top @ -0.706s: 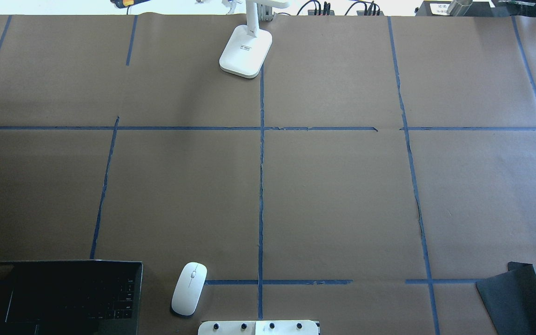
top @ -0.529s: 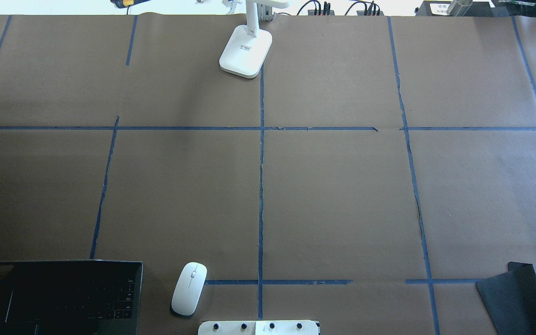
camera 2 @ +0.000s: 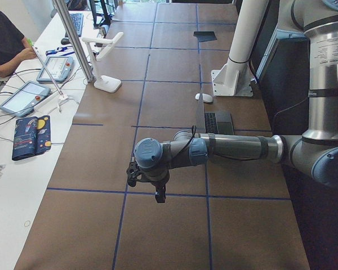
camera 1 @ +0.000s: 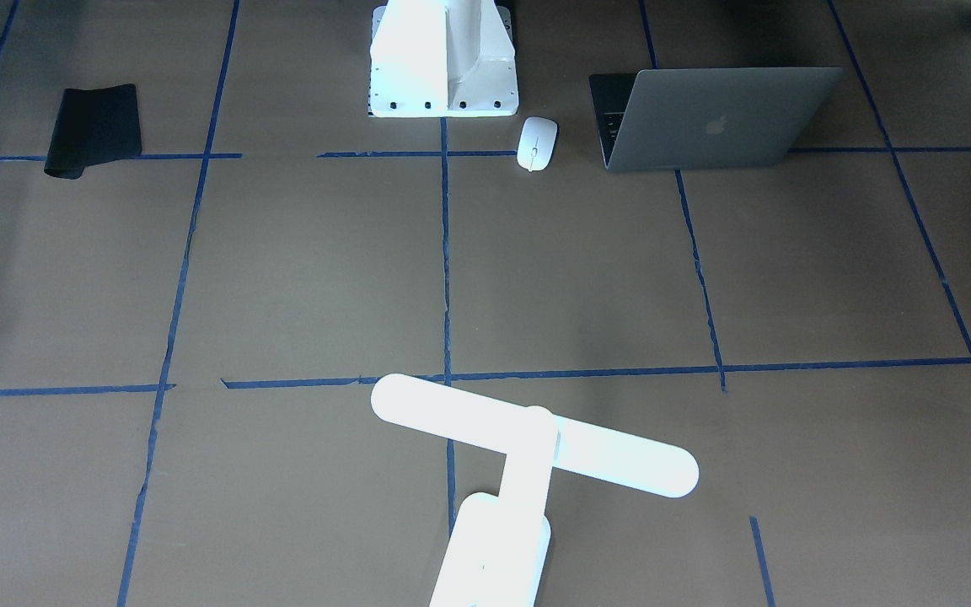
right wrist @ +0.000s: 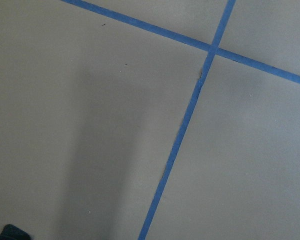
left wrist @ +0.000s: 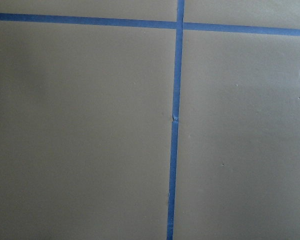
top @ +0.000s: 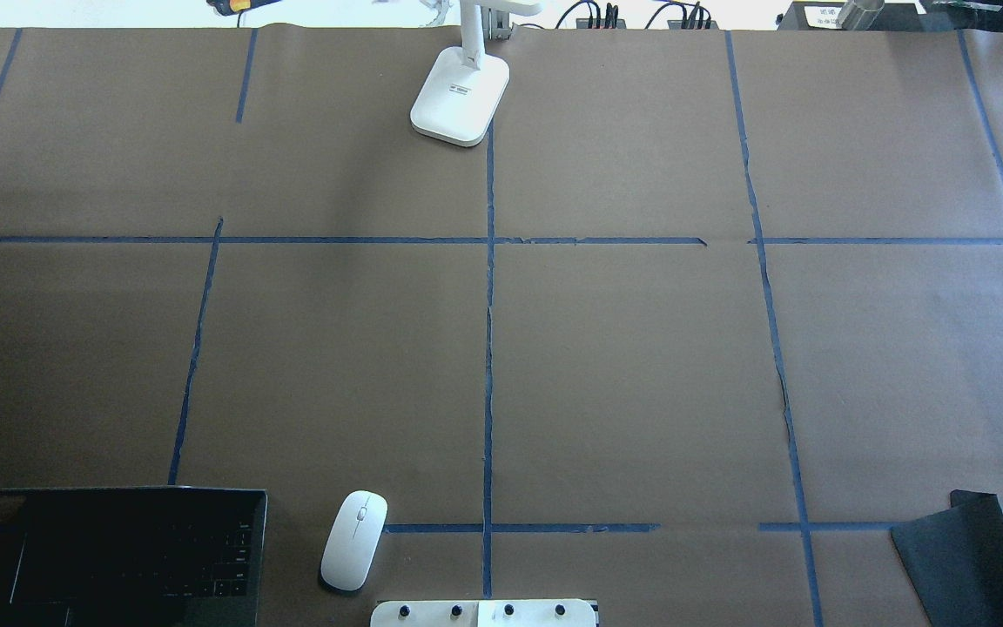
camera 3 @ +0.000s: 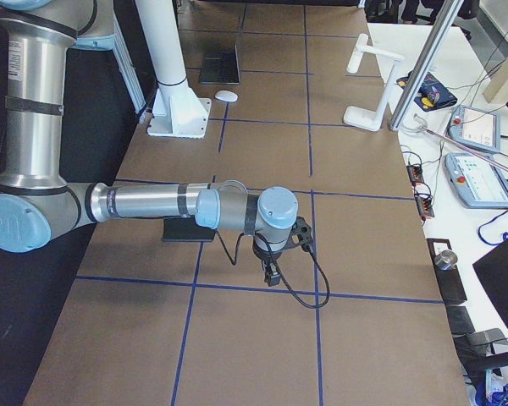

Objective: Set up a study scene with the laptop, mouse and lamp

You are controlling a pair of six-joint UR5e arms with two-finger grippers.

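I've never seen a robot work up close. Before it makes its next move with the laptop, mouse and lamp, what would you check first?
1. Is the laptop open: ok, its lid stands up.
2. Is the mouse free to grab: ok, it lies beside the laptop, not touching it.
3. Is the lamp upright: ok, it stands on its base.
4. Is the left gripper open: ok, its fingers are wide apart.
5. Is the right gripper open: ok, same as the left.
6. Is the black mat flat: not ok, one end curls.

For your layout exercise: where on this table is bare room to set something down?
Bare: the middle squares between the lamp and the mouse, and rightward to the black mat. Crowded: near edge, laptop, mouse and pedestal together.
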